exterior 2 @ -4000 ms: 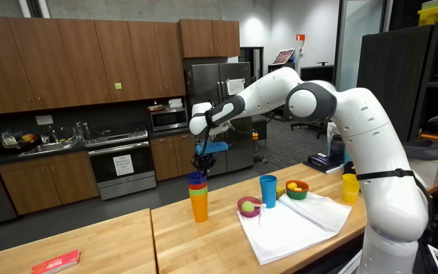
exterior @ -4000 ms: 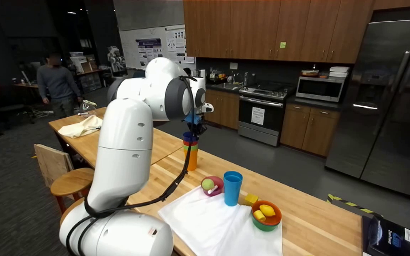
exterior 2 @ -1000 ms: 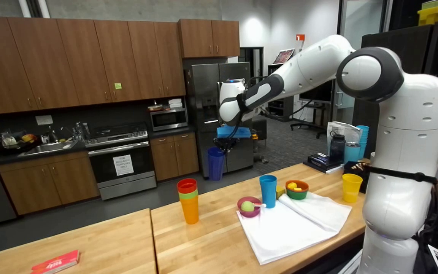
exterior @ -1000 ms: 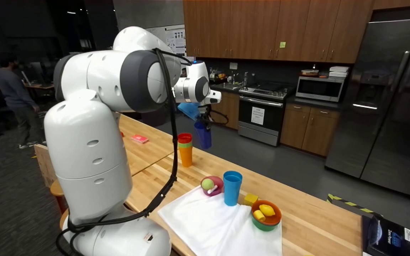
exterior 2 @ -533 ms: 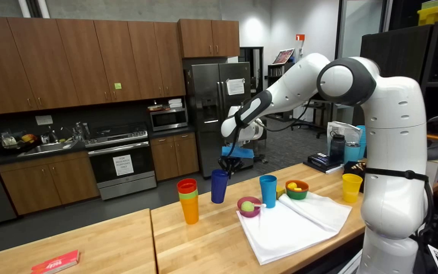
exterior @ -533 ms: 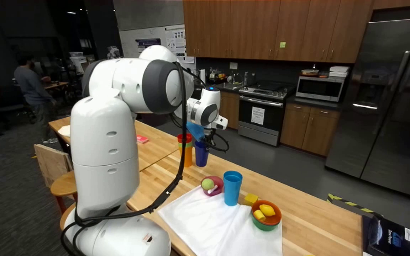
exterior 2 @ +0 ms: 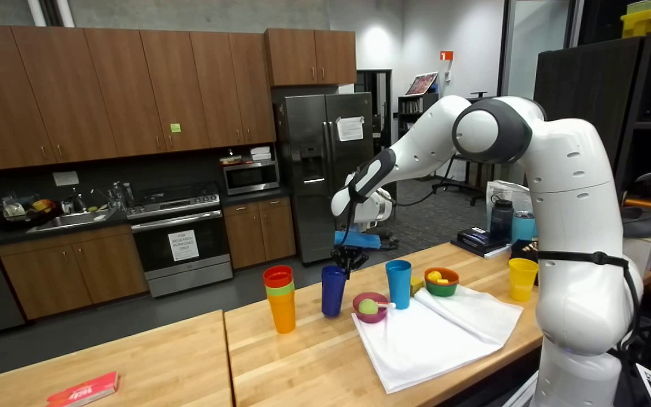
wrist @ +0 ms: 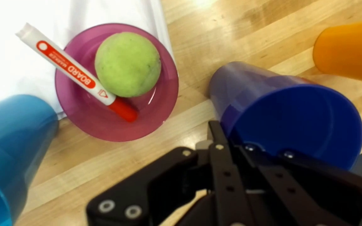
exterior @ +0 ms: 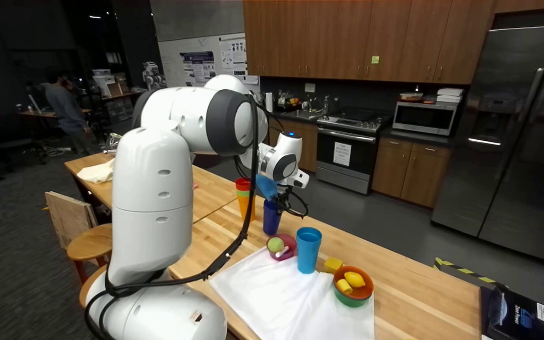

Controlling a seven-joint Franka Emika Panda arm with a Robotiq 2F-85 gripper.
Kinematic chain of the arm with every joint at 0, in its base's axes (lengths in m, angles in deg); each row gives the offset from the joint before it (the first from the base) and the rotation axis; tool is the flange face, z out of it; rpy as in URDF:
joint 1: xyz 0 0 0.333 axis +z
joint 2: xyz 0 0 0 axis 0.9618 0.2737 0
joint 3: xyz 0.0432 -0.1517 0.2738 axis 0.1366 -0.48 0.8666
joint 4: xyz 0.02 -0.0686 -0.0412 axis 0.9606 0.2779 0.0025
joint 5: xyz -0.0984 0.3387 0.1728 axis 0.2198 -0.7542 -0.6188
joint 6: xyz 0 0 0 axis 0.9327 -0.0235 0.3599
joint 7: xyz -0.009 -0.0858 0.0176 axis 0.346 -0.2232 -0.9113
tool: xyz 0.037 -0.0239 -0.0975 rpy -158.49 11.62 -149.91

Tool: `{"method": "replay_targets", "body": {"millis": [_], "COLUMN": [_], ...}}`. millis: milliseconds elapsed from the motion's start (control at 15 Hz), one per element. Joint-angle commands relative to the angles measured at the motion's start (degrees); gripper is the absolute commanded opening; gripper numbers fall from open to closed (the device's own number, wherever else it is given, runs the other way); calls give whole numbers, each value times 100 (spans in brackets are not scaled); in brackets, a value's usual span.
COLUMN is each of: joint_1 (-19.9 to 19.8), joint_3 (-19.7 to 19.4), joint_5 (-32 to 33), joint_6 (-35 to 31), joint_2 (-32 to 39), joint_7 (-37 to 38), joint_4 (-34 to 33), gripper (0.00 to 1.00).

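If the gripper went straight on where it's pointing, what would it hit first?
Likely the tabletop, met by the dark blue cup its jaws hold; whether the two already touch is unclear.

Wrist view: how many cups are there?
3: a dark blue cup held at its rim by the gripper, a light blue cup at the left edge and an orange cup at the right edge. Others nested in the cut-off orange one may be hidden.

Dark blue cup (wrist: 287,116), black pincer (wrist: 227,136), red-green-orange cup stack (exterior 2: 281,301), magenta bowl (wrist: 88,121), seemingly black-yellow striped tape (exterior: 465,271)
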Motion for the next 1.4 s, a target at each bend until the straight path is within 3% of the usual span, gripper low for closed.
{"method": "replay_targets", "body": {"millis": [0, 267, 400, 933, 1000, 1067, 1133, 1333], "joint_1": [167, 339, 358, 254, 209, 286, 287, 289], "joint_3": [-322, -614, -611, -407, -351, -430, -424, -425], "joint_5": [568, 1726, 2004, 1805, 1624, 1845, 1822, 1825], "joint_6": [-192, 39, 169, 189, 251, 150, 149, 147], "joint_2": [-131, -131, -96, -50, -56, -16, -11, 0], "joint_7": [590, 1517, 1740, 1604, 1471, 1651, 1634, 1634], "joint_4": [43, -101, -189, -234, -231, -213, -213, -212], "gripper": [1, 1, 1, 1, 29, 29, 8, 28]}}
